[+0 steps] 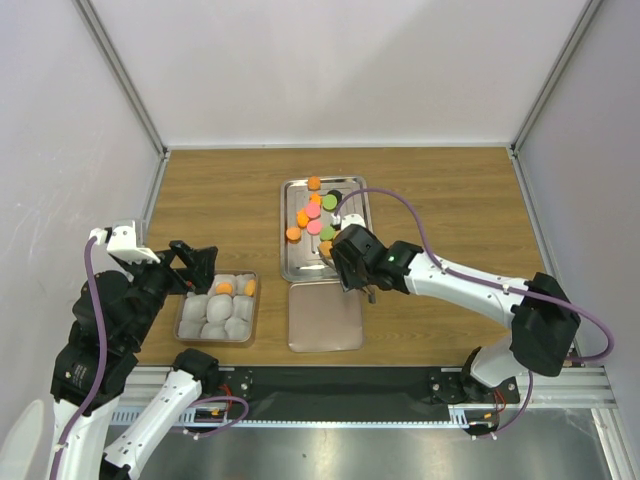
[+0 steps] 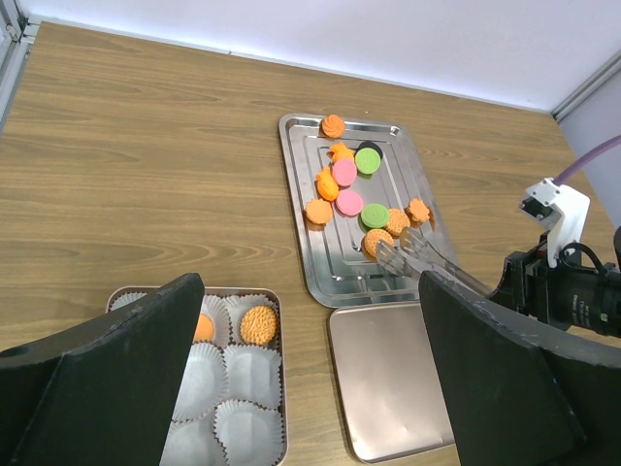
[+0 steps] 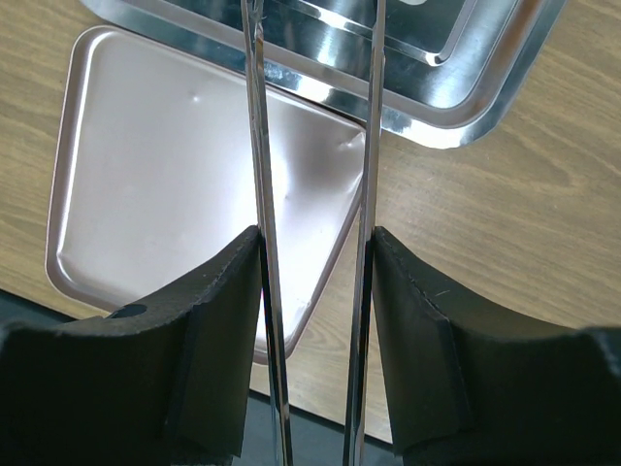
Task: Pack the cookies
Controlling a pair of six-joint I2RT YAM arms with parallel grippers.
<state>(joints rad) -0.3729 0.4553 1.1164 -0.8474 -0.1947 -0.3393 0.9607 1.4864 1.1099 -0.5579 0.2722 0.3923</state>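
Several cookies (image 1: pixel 313 212), orange, pink, green and black, lie on the steel tray (image 1: pixel 290 268); they also show in the left wrist view (image 2: pixel 349 201). My right gripper (image 1: pixel 348 262) is shut on metal tongs (image 3: pixel 260 146). The tong tips (image 2: pixel 393 256) rest at an orange cookie (image 2: pixel 376 240) at the tray's near end; I cannot tell whether they hold it. The small box (image 2: pixel 274 388) of white paper cups holds two orange cookies (image 2: pixel 257 324) in its far row. My left gripper (image 2: pixel 310 388) is open and empty above the box.
A flat pinkish lid (image 1: pixel 325 317) lies on the wood just in front of the steel tray, between the box (image 1: pixel 217 306) and the right arm; it also shows in the right wrist view (image 3: pixel 165 175). White walls enclose the table.
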